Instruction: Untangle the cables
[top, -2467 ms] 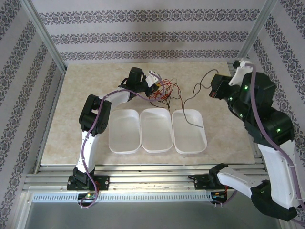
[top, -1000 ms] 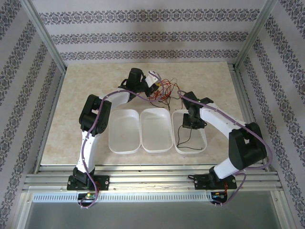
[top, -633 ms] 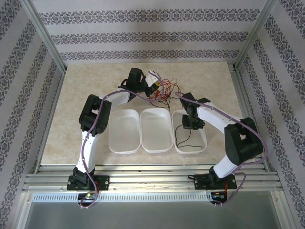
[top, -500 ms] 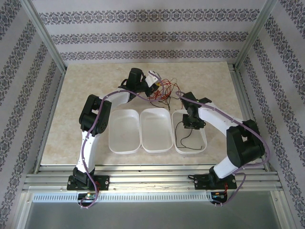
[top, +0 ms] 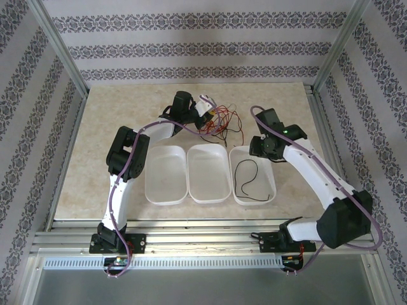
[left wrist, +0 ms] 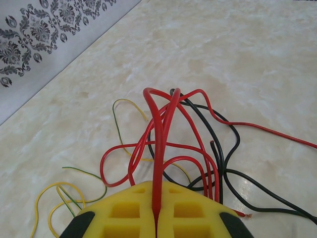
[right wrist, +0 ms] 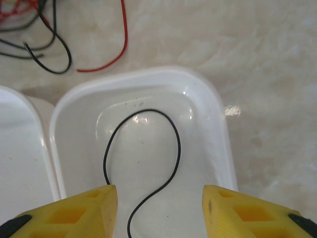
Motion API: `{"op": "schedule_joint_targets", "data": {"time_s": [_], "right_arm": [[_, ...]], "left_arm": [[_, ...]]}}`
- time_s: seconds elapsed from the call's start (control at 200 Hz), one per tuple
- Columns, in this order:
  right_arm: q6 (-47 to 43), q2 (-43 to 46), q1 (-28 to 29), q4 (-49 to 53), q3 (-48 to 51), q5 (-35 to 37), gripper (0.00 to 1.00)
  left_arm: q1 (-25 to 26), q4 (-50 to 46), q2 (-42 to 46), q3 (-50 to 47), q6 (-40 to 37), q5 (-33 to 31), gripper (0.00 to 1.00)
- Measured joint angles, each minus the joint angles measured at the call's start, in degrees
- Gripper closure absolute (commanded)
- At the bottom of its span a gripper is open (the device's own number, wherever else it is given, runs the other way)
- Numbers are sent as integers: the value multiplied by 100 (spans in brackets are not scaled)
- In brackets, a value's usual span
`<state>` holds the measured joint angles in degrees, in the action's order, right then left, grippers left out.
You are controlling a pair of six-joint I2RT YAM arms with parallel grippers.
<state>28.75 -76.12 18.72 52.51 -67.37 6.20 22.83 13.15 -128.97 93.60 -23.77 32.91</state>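
My right gripper (right wrist: 159, 201) hangs with its jaws apart and nothing between them, just above the right tray (right wrist: 218, 114). One black cable (right wrist: 177, 144) lies inside it in a loose curl on the tray floor. If I travel low from here, a finger could hook that curl and drag it back over the rim. It could also clip the rim itself and shove the tray, which looks light enough to slide.

Beyond the tray's far rim, a red strand (right wrist: 106, 64) and a black loop (right wrist: 59, 59) trail across the worktop (right wrist: 277, 59) from the heap. Reaching over them carelessly, I might sweep one into the tray with the sorted cable.

My left gripper (left wrist: 156, 220) is clamped on a red cable (left wrist: 159, 158), which rises from the seam of my fingers into the tangle (left wrist: 208, 134). There, red loops cross the black strands, with yellow ones (left wrist: 59, 193) lying to the side.

The main risk I see is a crossing cinching tight. If my right gripper pulls on a strand threaded through those red loops, the whole heap may come along. The thin red cable could also slip from my left grip under the load.
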Motion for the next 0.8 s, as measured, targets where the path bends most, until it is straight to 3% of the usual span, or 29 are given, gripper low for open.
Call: {"op": "schedule_joint_targets", "data": {"time_s": [0.345, 0.799], "right_arm": [[-205, 249, -859, -262, -494, -682, 48], [-542, -1357, -883, -909, -1843, -975, 50]], "left_arm": [[0, -2, 0, 0, -17, -22, 95], [0, -4, 0, 0, -17, -42, 95]]}}
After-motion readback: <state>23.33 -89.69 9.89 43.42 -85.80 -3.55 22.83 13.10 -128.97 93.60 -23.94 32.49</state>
